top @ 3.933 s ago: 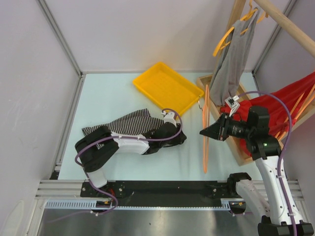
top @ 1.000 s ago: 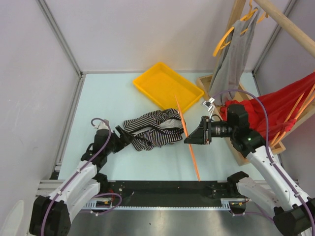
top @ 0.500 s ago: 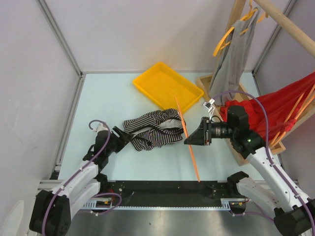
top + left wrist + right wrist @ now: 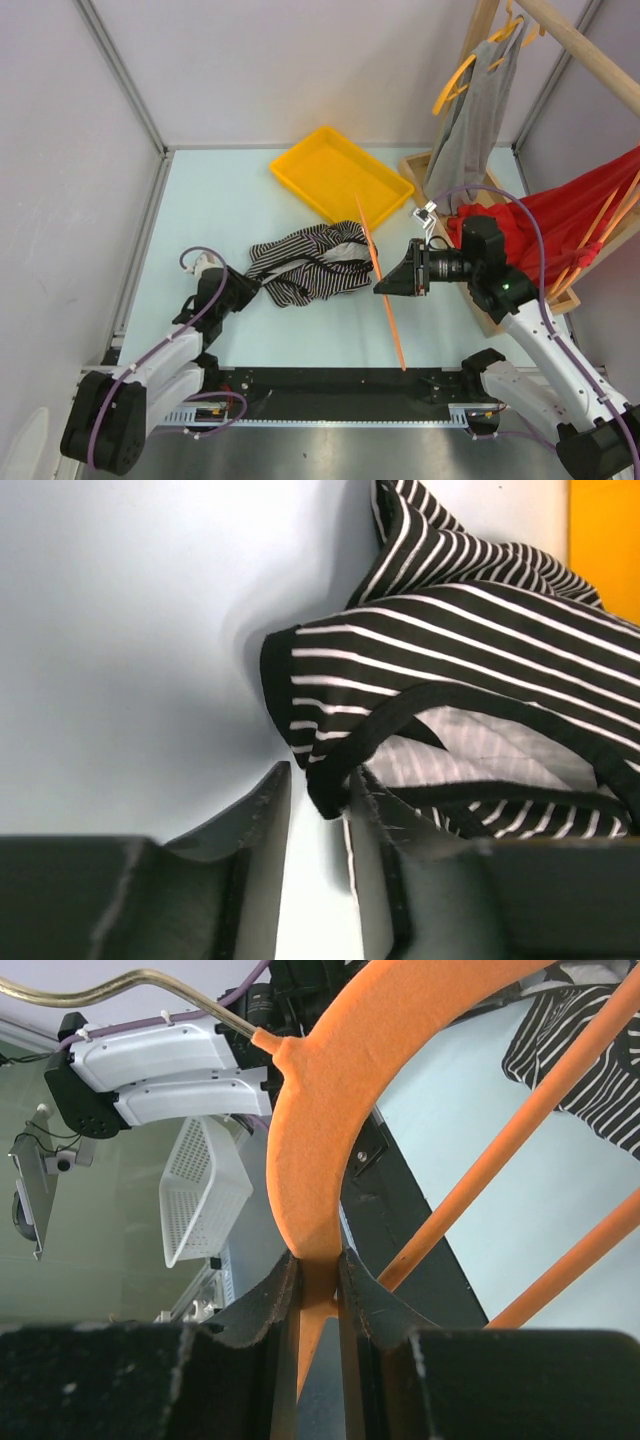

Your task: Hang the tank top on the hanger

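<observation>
1. The black-and-white striped tank top (image 4: 305,268) lies bunched on the pale counter (image 4: 230,200), near its middle.
2. The left tool (image 4: 315,780), narrowed, pinches its dark hem at the left edge.
3. The thin orange plastic hanger (image 4: 371,250) stands edge-on just right of it, clamped in the right tool (image 4: 383,286).
</observation>
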